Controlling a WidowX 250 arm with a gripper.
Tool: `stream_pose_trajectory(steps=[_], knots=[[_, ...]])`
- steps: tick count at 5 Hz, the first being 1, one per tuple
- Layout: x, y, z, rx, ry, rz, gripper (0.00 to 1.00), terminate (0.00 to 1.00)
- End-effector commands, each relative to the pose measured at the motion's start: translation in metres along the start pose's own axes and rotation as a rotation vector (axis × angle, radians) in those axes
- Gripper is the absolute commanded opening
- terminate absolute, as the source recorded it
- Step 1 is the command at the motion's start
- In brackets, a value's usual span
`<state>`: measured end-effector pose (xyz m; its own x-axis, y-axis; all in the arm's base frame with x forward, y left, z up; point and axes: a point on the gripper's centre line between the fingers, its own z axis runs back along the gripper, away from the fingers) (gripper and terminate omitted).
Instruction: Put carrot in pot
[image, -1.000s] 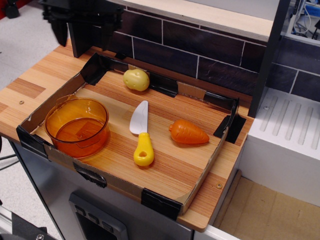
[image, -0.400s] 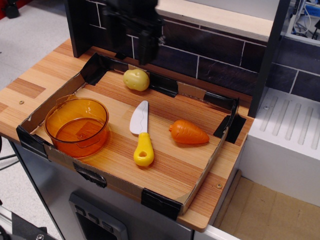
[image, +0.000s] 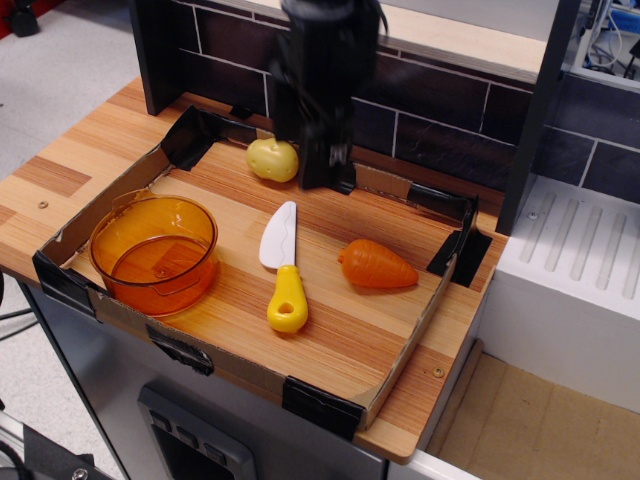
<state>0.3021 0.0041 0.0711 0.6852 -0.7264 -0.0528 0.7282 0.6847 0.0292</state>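
The orange ridged carrot (image: 376, 265) lies on its side in the right half of the cardboard-edged tray (image: 330, 405), tip pointing right. The translucent orange pot (image: 154, 252) stands empty in the tray's front left corner. My black gripper (image: 323, 172) hangs motion-blurred over the back of the tray, just right of the pale yellow potato, above and behind the carrot and far from the pot. It holds nothing. The blur hides how its jaws stand.
A pale yellow potato (image: 272, 159) sits at the tray's back edge beside the gripper. A toy knife (image: 284, 268) with a white blade and yellow handle lies between pot and carrot. A dark tiled wall (image: 440, 120) rises behind, and a white rack (image: 580, 270) stands to the right.
My gripper has swung from the top left corner to the right and down, now over the tray's back edge near the potato. Carrot, pot, knife and potato have not moved.
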Motion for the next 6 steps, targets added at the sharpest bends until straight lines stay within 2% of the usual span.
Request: stream_pose_trajectory(steps=[1, 4, 6], knots=[[-0.004, -0.012, -0.007, 0.093, -0.053, -0.414, 1.0, 0.0], [0.006, -0.026, -0.042, 0.038, 0.016, -0.426, 1.0, 0.0], [0.01, -0.034, -0.05, 0.009, 0.018, -0.429, 1.0, 0.0]])
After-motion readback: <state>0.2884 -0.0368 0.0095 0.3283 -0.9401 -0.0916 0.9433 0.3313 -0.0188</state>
